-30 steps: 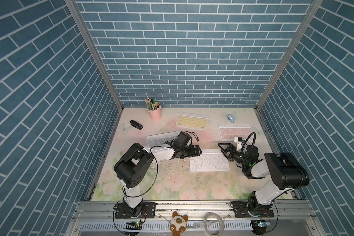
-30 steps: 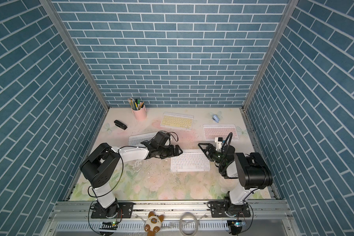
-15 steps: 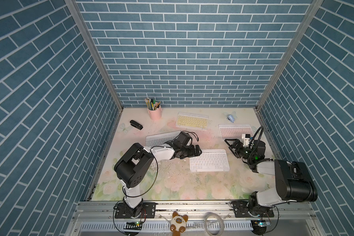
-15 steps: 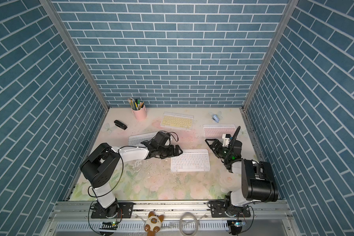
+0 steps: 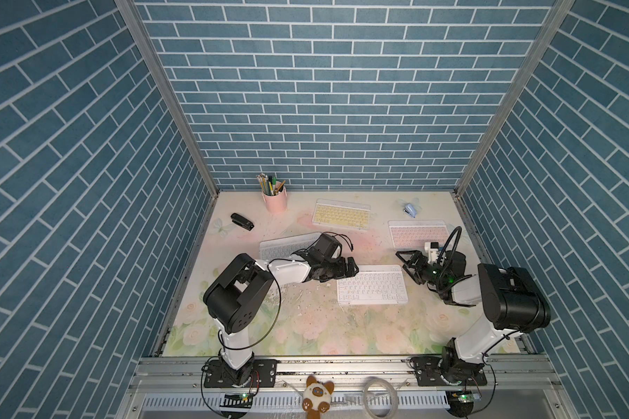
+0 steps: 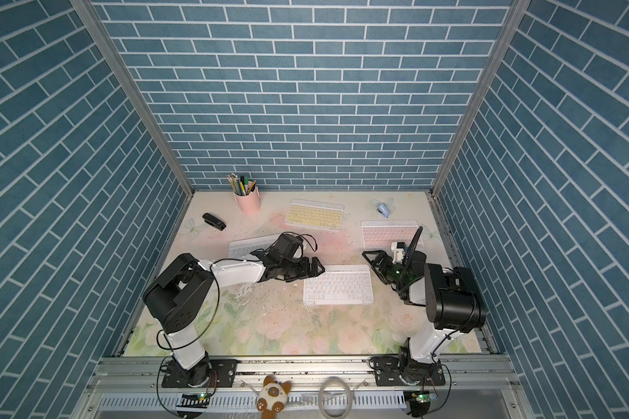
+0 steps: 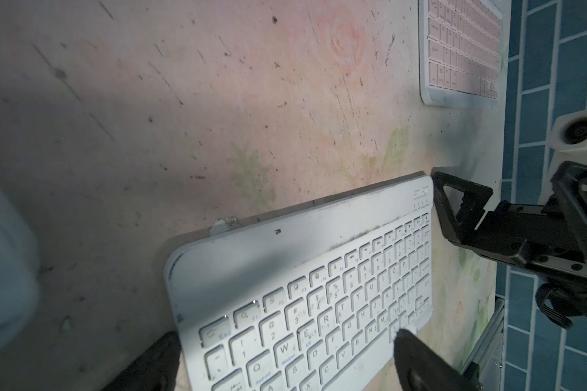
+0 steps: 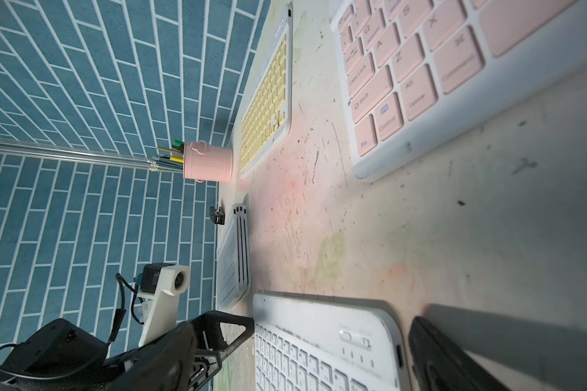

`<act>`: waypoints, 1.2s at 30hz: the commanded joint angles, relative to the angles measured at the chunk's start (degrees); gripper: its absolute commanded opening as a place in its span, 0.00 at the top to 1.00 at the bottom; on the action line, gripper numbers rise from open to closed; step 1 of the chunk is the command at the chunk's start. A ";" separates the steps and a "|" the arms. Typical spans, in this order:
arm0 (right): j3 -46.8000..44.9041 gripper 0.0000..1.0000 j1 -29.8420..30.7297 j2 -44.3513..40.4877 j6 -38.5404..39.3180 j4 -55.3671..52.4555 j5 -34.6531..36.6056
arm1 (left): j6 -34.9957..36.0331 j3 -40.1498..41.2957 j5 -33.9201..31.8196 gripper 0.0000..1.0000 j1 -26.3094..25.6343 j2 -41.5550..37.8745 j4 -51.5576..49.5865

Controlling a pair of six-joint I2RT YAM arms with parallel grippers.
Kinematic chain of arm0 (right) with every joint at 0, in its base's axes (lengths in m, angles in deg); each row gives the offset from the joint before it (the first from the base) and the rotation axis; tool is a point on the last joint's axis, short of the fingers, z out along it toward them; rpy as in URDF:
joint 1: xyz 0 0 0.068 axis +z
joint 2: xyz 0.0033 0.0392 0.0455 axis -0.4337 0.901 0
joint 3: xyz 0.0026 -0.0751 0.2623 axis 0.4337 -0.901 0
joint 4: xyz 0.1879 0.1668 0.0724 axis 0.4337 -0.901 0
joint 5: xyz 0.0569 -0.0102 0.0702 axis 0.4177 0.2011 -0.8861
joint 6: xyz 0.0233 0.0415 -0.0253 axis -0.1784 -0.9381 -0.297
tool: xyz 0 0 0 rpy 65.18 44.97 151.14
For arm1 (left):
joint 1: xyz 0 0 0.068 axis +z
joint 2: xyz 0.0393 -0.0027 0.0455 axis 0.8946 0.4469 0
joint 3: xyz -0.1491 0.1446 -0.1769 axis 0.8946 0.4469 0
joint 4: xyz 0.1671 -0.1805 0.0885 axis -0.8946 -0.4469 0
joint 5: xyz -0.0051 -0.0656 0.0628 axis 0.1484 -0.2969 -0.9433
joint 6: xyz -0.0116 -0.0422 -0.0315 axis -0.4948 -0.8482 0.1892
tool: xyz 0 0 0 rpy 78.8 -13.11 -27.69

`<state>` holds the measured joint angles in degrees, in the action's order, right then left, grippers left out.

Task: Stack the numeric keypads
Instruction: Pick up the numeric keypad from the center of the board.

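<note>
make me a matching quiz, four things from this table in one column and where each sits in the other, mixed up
Things
1. front white keypad
2. yellow keypad
3. black stapler
4. blue stapler

Places
A. far left, on its own
B. just behind the pink keypad
C. middle, nearest the front
D. at the back, right of the pencil cup

Pairs: 1-C, 2-D, 3-A, 4-B

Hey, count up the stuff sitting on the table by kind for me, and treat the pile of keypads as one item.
Single keypads: 3 (yellow keypad, pink keypad, white keypad)
Keypad pile: 1
Staplers: 2 (black stapler, light-blue stapler)
Pencil cup: 1
Total: 7
</note>
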<state>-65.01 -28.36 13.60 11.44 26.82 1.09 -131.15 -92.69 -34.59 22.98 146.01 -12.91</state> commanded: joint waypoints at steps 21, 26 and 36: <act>-4.68 0.01 2.81 -0.24 -6.60 8.12 -1.39 | 0.89 -1.61 -0.18 0.00 -0.31 2.85 -4.23; -5.30 0.01 5.08 0.72 -10.36 16.98 -3.12 | 1.03 -1.83 -0.10 0.00 -0.29 2.85 -4.34; -6.29 0.01 8.62 -3.94 -14.04 21.48 0.10 | 0.94 -2.42 -0.01 0.00 -0.31 2.40 -4.31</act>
<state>-70.45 -22.92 12.11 2.79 45.64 5.87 -130.87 -94.83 -37.04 23.44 146.60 -16.50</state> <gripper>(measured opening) 0.988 0.995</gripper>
